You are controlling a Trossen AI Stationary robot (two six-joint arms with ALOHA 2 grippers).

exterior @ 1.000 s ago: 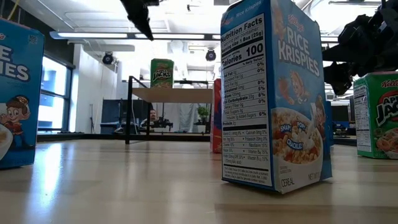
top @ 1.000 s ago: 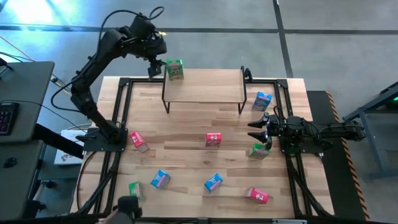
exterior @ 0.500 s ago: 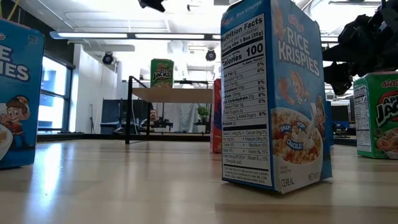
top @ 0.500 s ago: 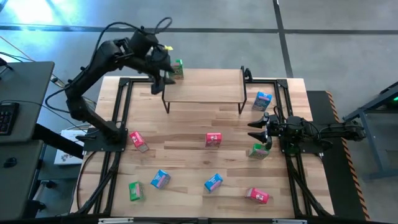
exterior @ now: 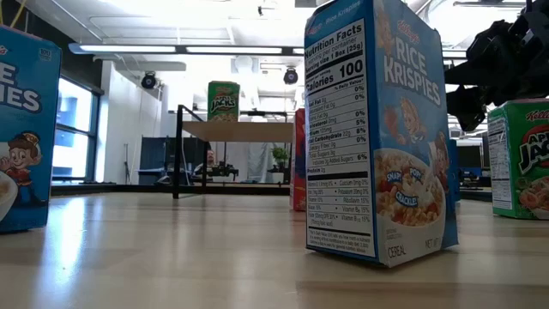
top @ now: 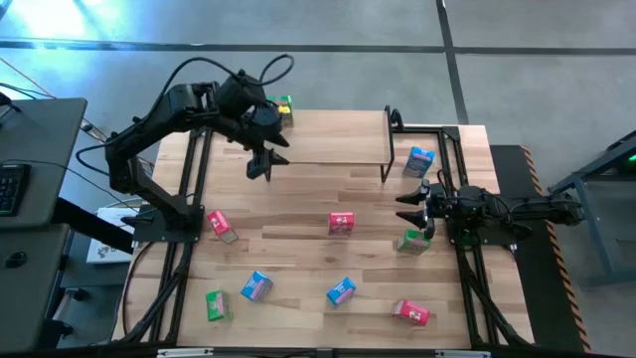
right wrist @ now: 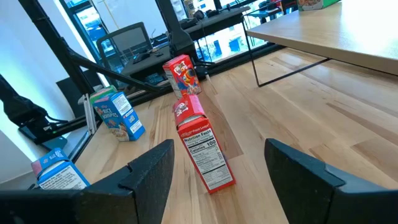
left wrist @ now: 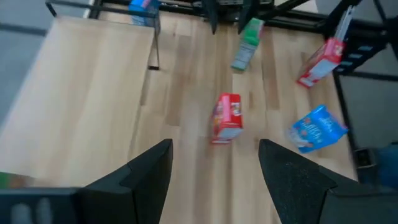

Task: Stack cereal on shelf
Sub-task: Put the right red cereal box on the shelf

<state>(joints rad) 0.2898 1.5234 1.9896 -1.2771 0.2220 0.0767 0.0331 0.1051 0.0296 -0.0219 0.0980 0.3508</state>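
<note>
Left gripper (top: 268,164) hangs empty over the shelf's front left corner; one green Apple Jacks box (top: 285,109) stands on the plank.

High view: the shelf (top: 338,137) sits upper centre, the green box at its back left corner; the low view shows that box (exterior: 223,100) upright on the plank; the left gripper's fingers are spread with nothing between them, as the left wrist view confirms, a red box (left wrist: 228,117) on the table beyond; the right gripper (top: 405,206) rests at centre right, fingers apart, just beside a green box (top: 413,241); a blue box (top: 420,160) stands right of the shelf; across the lower tabletop (top: 298,249) lie red boxes (top: 221,225), (top: 342,223), (top: 411,312), blue boxes (top: 255,286), (top: 341,291) and a green box (top: 216,304) at lower left.
</note>
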